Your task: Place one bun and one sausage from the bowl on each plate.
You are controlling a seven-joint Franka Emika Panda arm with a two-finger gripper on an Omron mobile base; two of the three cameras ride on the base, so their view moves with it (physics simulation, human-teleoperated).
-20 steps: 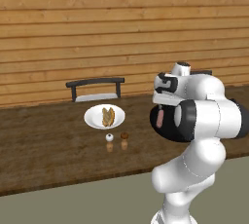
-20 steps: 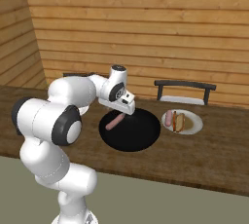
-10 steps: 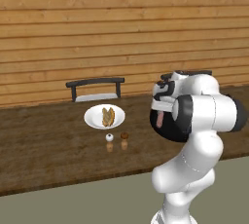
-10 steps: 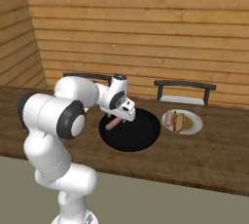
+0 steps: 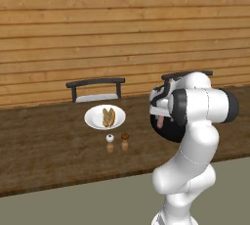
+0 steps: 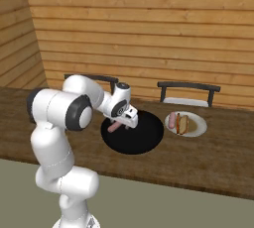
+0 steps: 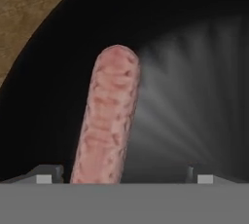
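In the left base view, a dark chair (image 5: 95,88) stands against the wooden wall at the far edge of the brown counter (image 5: 44,146). Just in front of it a white plate (image 5: 104,117) rests on the counter with a bun (image 5: 108,117) on it. Nearer the camera, two small shakers, one white-topped (image 5: 110,139) and one brown-topped (image 5: 125,137), stand side by side, close to the plate but apart from it. To the right, the white arm blocks much of the bowl (image 5: 163,130), and a bit of pink sausage (image 5: 159,121) shows beside its dark joint.

In the right base view, the arm reaches from the left out over the black bowl (image 6: 139,138), which sits on the counter (image 6: 198,162) in front of a chair (image 6: 89,79). The gripper (image 6: 125,123) is low over the bowl's left part, right at the sausage (image 6: 114,128) that lies there. Right of the bowl, apart from it, the plate (image 6: 196,125) holds a sausage (image 6: 172,120) and a bun (image 6: 183,124) side by side. Behind that plate stands a second chair (image 6: 188,93).

In the hand view, the sausage (image 7: 106,119) lies on the black floor of the bowl (image 7: 194,72), running away from the camera, with a patch of counter (image 7: 24,9) at the upper left. The two fingertips (image 7: 46,174) stand far apart on either side of the sausage's near end; the jaws are wide open and do not touch it.
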